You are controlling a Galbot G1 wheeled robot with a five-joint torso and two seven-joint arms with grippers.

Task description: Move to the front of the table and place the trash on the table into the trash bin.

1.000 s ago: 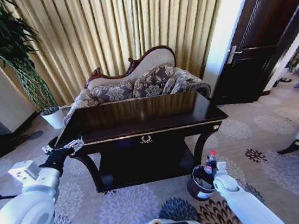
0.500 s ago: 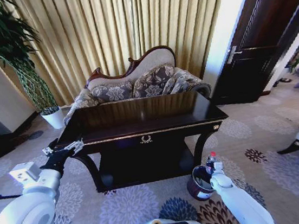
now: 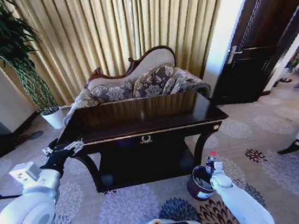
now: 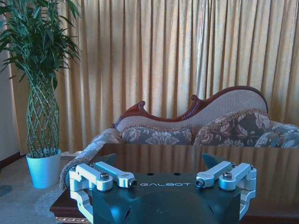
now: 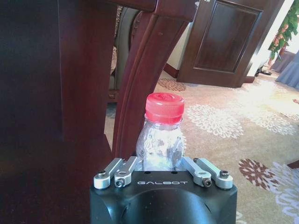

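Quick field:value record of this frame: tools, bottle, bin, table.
right tool: low beside the table's front right leg, over the trash bin, shut on the bottle
bottle: clear plastic, red cap, upright in the right tool
trash bin: on the carpet right of the table, dark round, shiny rim
left tool: open, at the table's left end, holding nothing
table: glossy dark top, gold emblem on front

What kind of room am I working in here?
Probably a hotel suite or formal lounge: an ornate sofa behind the table, floor-length gold curtains, patterned carpet and a dark wooden door.
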